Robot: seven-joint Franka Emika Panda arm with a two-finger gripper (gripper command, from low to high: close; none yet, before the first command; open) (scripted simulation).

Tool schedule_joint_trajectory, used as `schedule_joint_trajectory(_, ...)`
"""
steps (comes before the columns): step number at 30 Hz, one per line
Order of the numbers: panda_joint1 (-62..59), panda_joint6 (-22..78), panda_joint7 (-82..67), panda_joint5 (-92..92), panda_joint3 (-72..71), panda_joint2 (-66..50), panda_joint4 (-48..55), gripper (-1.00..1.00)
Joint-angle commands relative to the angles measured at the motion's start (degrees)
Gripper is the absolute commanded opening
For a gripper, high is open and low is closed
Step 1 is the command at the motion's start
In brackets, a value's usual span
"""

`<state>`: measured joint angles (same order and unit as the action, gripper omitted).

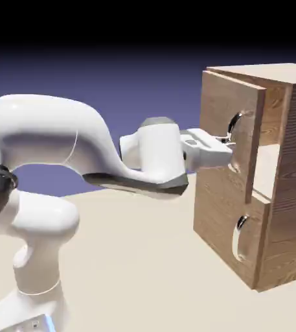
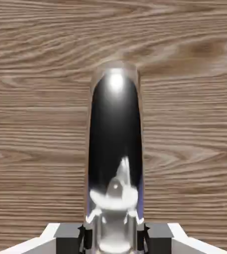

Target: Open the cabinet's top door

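The top door (image 1: 227,133) of the cabinet (image 1: 286,188) already stands partly open: its free edge sits away from the cabinet body, leaving a gap through which a pale, lit interior shows. From these views I cannot tell whether anything lies inside; no contents are visible in the sliver exposed. The lower panel (image 1: 228,237) with its own handle (image 1: 239,224) looks flush and shut.

The end effector (image 1: 227,150) is at the door's silver handle (image 2: 115,149). In the hand view the bar fills the space between the 2 grey fingertips (image 2: 68,238), which sit tight against either side of it, so the end effector is closed narrowly around the handle.

The task looks well under way: the grasp is made and the door has swung out some way, but more swing remains before it counts as fully open. The cabinet stands on the pale surface (image 1: 131,259), at the exterior view's right.
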<state>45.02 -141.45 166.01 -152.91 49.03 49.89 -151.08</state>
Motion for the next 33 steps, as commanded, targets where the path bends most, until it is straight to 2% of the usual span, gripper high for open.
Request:
schedule_joint_trajectory(1, -1.7, 1.1, 0.0, 1.8, -2.1, -0.1, -1.2, -1.0)
schedule_joint_trajectory(14, -19.3, 11.0, 0.0, 25.0, -29.1, 0.5, -11.5, -1.0)
schedule_joint_trajectory(18, -20.3, 16.5, -2.1, 34.6, -36.4, 2.1, -13.9, -1.0)
schedule_joint_trajectory(30, -41.9, 7.9, 0.2, 50.8, -61.2, 3.6, -14.2, -1.0)
schedule_joint_trajectory(33, -41.1, 11.9, -2.4, 58.2, -65.6, 4.6, -14.6, -1.0)
